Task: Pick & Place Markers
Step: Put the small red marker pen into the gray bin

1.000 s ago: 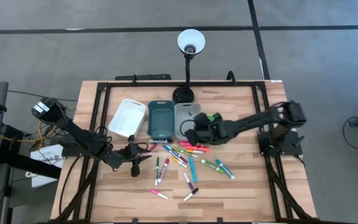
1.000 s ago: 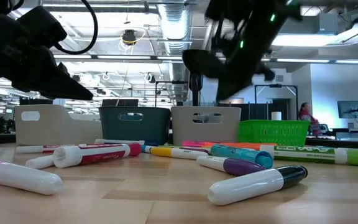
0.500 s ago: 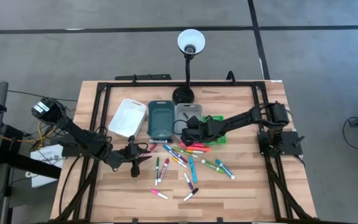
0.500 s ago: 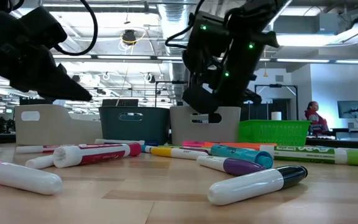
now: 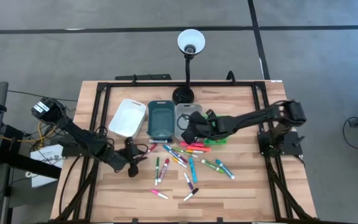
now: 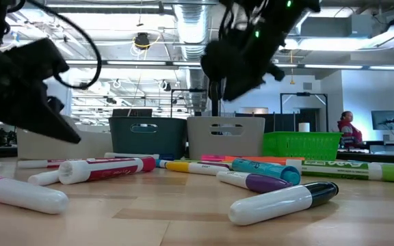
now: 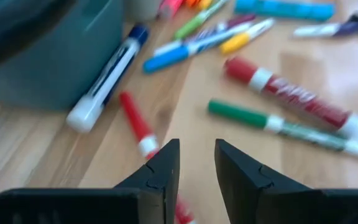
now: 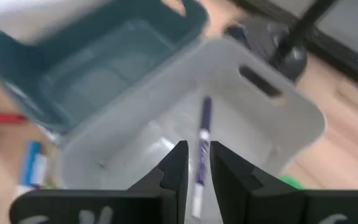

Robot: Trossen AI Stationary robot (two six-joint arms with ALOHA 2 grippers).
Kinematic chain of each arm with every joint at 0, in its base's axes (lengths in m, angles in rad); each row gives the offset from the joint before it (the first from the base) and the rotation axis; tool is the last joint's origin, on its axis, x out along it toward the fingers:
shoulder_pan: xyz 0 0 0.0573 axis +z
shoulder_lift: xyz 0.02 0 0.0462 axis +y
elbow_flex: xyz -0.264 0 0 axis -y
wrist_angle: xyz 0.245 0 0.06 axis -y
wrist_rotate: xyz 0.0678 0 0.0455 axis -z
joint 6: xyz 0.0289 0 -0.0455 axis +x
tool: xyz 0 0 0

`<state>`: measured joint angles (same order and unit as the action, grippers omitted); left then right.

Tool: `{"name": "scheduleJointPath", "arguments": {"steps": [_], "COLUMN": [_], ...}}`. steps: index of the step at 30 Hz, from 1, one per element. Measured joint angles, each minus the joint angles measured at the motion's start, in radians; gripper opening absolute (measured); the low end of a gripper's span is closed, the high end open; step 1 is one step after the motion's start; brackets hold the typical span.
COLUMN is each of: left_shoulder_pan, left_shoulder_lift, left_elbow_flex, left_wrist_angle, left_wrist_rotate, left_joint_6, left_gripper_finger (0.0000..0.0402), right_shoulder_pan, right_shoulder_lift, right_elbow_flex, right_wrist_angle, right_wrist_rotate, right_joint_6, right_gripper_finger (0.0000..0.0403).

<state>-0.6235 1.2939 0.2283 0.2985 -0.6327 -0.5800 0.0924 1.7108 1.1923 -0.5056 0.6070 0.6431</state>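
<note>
While the wooden plank tabletop [image 5: 241,186] carries everything, the grey bin [image 5: 187,116] serves as the landmark: a smooth, rounded-corner plastic box with slot handles. Touching its left side stands a dark teal bin [image 5: 161,119] of the same shape, and left of that a white bin [image 5: 128,117], tilted. Just right of the grey bin lies a green mesh basket [image 5: 215,127]. Behind the grey bin rises a black desk lamp [image 5: 189,42] with a round white shade.

Over the grey bin hangs the right tool [image 8: 195,163], its two dark fingers set a narrow gap apart and gripping nothing. Well to the left of the grey bin, past the teal one, the left tool [image 7: 196,167] hovers low over the tabletop, its fingers likewise slightly parted and empty.

Most of the markers [image 5: 188,158] lie scattered on the wood in front of the grey bin: slim cylinders with glossy white barrels and pink, red, green, blue and yellow caps. One purple-capped marker [image 8: 200,155] lies inside the grey bin on its floor. A red marker [image 7: 134,122] lies just ahead of the left tool's fingertips, beside a blue-capped marker [image 7: 105,77] that leans against the teal bin's wall.
</note>
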Motion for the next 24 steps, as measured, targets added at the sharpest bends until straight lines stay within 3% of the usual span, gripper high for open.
{"name": "scheduleJointPath", "arguments": {"steps": [7, 10, 14, 19, 24], "left_shoulder_pan": [0.000, 0.000, -0.001, -0.003, -0.006], "left_shoulder_lift": [0.006, 0.034, 0.113, 0.192, 0.185], "left_elbow_flex": [0.000, 0.000, 0.000, 0.004, 0.002], "left_wrist_angle": [-0.048, -0.047, -0.039, -0.014, -0.020], "left_wrist_rotate": [-0.001, 0.011, 0.022, -0.027, -0.028], "left_joint_6": [-0.031, -0.041, -0.105, -0.144, -0.138], "left_gripper_finger": [0.0098, 0.0098, 0.0097, 0.0089, 0.0033], "right_shoulder_pan": [0.071, 0.080, 0.062, 0.043, 0.044], "right_shoulder_lift": [-0.021, 0.012, 0.048, 0.082, 0.127], "right_elbow_flex": [0.000, 0.000, 0.001, -0.002, 0.000], "right_wrist_angle": [0.191, 0.290, 0.350, 0.414, 0.556], "right_wrist_rotate": [-0.005, -0.054, -0.170, -0.204, -0.360], "right_joint_6": [-0.247, -0.318, -0.330, -0.401, -0.532], "right_gripper_finger": [0.0060, 0.0074, 0.0117, 0.0182, 0.0218]}}
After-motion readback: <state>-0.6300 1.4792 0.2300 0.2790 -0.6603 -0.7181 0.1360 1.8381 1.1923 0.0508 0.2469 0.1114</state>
